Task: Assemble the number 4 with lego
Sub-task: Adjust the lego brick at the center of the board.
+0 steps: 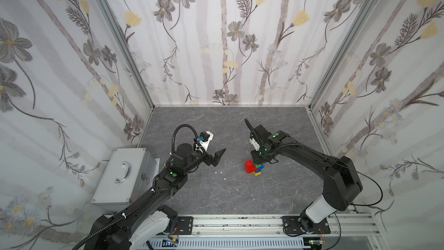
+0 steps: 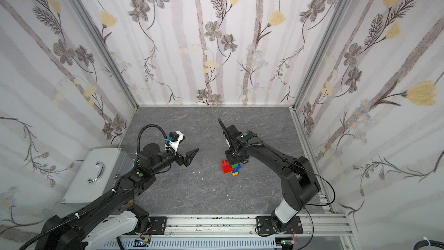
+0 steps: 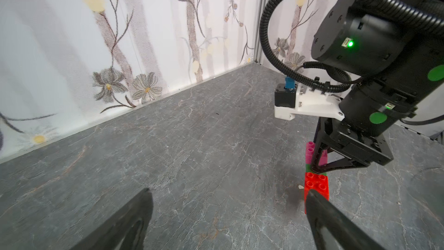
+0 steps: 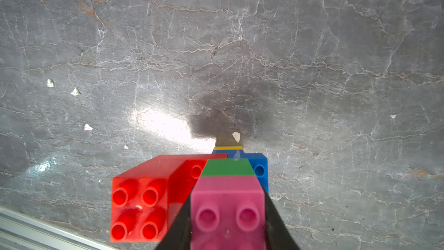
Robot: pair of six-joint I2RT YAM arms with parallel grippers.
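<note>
Top views, both: multicoloured plastic-brick number 4 (image 1: 254, 169) (image 2: 231, 168) stands upright on grey marbled tabletop (image 1: 216, 188), right of centre. Right tool (image 1: 256, 159) (image 2: 232, 158) sits directly over its column, grip hidden from above. Left tool (image 1: 219, 157) (image 2: 192, 157) hangs well apart, jaws spread, empty. Silver metal case (image 1: 122, 174) beside tabletop's left edge.

Left wrist: left tool (image 3: 228, 192) wide open, nothing between its fingers. Number 4 (image 3: 316, 188) ahead, red side facing. Right tool (image 3: 317, 168) pinches pink brick (image 3: 310, 155) on top.

Right wrist: right tool (image 4: 227, 192) closed on pink brick (image 4: 228, 212). Green brick (image 4: 227, 167), blue brick (image 4: 259, 170) and yellow brick (image 4: 227, 148) below it. Red L-shaped arm (image 4: 144, 200) touches column's side.
</note>
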